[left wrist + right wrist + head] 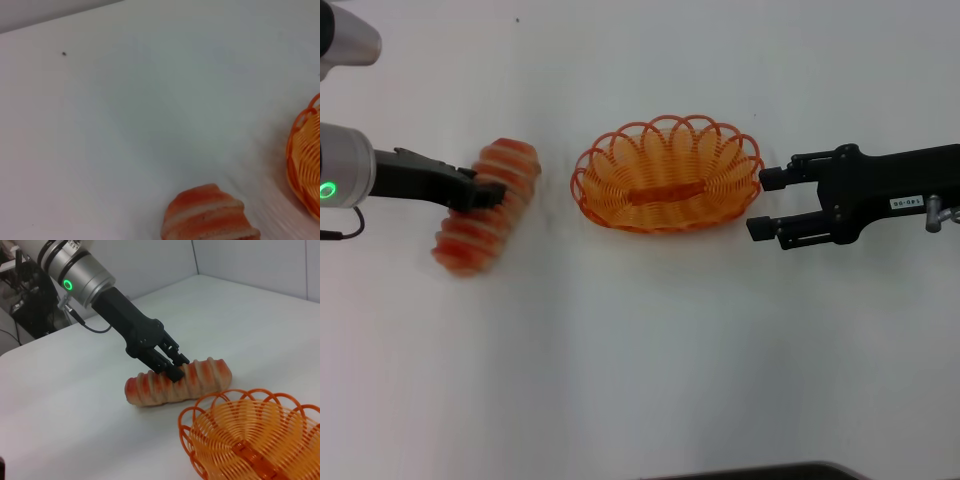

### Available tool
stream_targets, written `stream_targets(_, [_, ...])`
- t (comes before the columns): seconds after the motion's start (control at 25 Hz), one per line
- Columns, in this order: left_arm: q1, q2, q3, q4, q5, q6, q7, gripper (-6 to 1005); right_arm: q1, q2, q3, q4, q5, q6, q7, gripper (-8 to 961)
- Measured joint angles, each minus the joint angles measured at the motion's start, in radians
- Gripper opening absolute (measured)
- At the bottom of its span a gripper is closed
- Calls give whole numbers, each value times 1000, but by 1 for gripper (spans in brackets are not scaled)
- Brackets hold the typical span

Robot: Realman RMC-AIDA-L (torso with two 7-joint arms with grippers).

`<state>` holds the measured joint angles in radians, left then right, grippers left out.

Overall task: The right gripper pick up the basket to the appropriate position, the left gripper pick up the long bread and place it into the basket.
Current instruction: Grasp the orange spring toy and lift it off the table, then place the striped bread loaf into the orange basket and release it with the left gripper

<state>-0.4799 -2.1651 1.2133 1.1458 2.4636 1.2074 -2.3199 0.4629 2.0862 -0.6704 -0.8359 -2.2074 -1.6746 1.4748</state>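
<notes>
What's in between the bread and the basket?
Nothing: in the head view, only bare white table separates the long bread, which the left gripper is closing on, from the basket.

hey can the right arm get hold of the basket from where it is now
Probably yes. The right gripper sits open beside the basket, its fingers level with the near rim and nothing between them. The left gripper is away at the long bread, out of the way.

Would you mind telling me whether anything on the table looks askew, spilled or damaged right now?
Nothing stands out. The basket sits upright and empty on the table, with the right tool open just beside its rim. The long bread lies slanted and intact, apart from the basket, with the left tool on its middle.
</notes>
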Motion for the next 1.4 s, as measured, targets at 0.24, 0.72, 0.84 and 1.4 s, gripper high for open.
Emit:
stream_targets(0.24, [14, 2, -6, 72, -4, 27, 2, 395, 0, -2, 2, 1, 0, 2, 3, 780])
stream_targets(0.72, [-165, 2, 21, 114, -149, 139, 205, 308, -27, -27, 26, -7, 5, -32, 42, 780])
stream_targets(0.84, [-283, 1, 32, -34, -152, 135, 252, 287, -27, -28, 26, -7, 2, -34, 42, 780])
stream_targets(1.4, [-430, -6, 86, -251, -153, 81, 272, 338, -20, -20, 26, -6, 3, -31, 42, 780])
